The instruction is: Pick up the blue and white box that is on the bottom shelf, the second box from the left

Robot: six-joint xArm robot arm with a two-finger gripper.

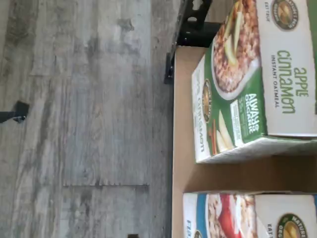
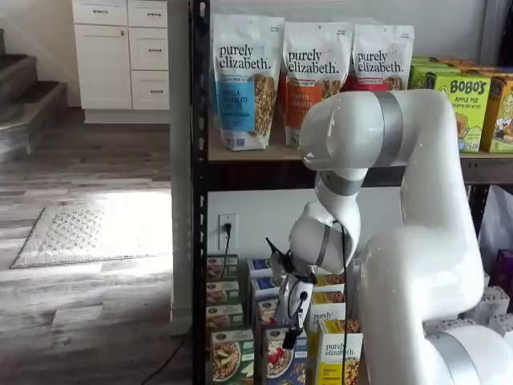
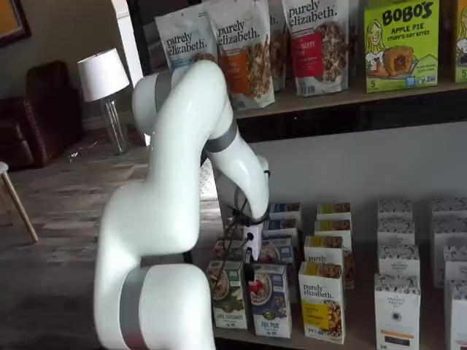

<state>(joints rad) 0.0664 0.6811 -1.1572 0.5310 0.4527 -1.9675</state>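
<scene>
Claw (image 3: 249, 267) hangs low over front row of bottom shelf (image 3: 350, 337). Blue and white box (image 3: 269, 300) stands upright just below claw, slightly right of it, long axis vertical. Green box (image 3: 227, 293) sits just left. Fingers side-on, can't tell spread or pinched.

Blue and white box (image 3: 270, 300) — beside a green box (image 3: 228, 294).

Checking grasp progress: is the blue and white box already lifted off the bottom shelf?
No. In a shelf view the blue and white box stands on the bottom shelf between its green and yellow neighbours, the tool just above it.
</scene>
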